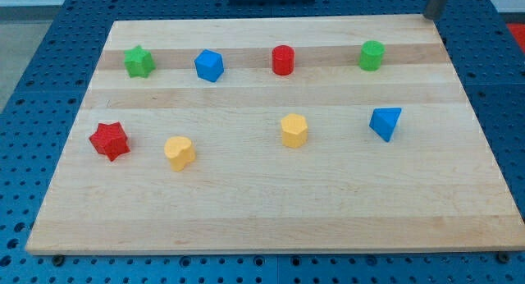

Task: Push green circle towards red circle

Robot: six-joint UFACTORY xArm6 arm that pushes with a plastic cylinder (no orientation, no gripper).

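Note:
The green circle (372, 55) stands near the view's top right of the wooden board (262, 218). The red circle (283, 60) stands to its left in the same row, about a hundred pixels away. My rod enters at the view's top right corner, and my tip (431, 16) is at the board's top edge, above and to the right of the green circle, apart from it.
A blue cube-like block (209, 66) and a green star (139, 61) share the top row. Lower down are a red star (109, 141), a yellow heart (179, 152), a yellow hexagon (294, 130) and a blue triangle-like block (385, 123).

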